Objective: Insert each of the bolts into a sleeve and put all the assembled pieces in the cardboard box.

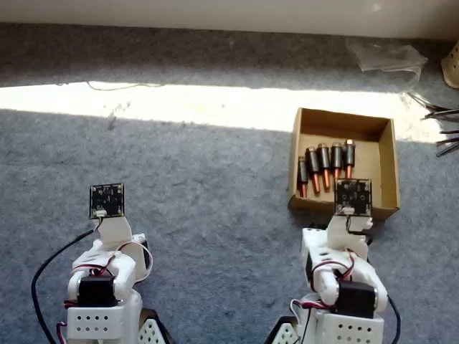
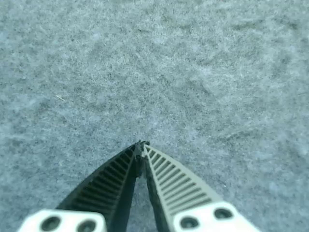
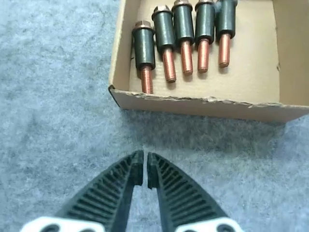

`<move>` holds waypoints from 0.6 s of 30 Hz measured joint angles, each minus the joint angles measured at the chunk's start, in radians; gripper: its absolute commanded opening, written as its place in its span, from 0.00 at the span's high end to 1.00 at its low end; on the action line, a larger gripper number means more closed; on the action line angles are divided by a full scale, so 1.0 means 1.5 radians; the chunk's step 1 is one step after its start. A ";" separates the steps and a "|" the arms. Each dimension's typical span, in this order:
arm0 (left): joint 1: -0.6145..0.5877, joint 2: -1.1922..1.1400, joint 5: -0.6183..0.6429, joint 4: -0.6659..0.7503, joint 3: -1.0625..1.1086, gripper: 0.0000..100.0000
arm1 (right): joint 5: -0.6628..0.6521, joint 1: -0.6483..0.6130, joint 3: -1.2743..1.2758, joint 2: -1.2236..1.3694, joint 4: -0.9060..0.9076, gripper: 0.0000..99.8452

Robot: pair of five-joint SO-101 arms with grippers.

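Readable text: none that I can make out.
Open brown cardboard box (image 1: 344,123): plain walls, no print I can read.
My square black wrist camera boards (image 1: 107,201): markings too small to tell.

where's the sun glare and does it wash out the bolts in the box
High view: a bright sunlit band crosses the carpet beyond the cardboard box; the assembled pieces lie outside it, not washed out. Right wrist view: even light, soft shadow under the box's near wall. Left wrist view: evenly lit carpet, no glare.

Five sleeved copper bolts (image 3: 186,58) — a row inside the cardboard box (image 3: 203,107)
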State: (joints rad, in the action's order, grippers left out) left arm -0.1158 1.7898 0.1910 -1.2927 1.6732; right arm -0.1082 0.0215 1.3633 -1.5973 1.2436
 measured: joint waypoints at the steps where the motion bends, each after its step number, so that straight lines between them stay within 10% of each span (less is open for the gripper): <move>1: 0.000 0.000 0.000 0.000 0.000 0.99 | 0.000 0.000 0.009 -0.002 -0.008 1.00; 18: 0.000 0.000 0.000 0.000 0.000 0.99 | 0.027 0.001 0.034 -0.002 -0.088 1.00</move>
State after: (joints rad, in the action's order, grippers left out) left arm -0.1158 1.7898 0.1910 -1.2927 1.6732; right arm -0.0683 0.0230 1.4139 -1.6003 1.1116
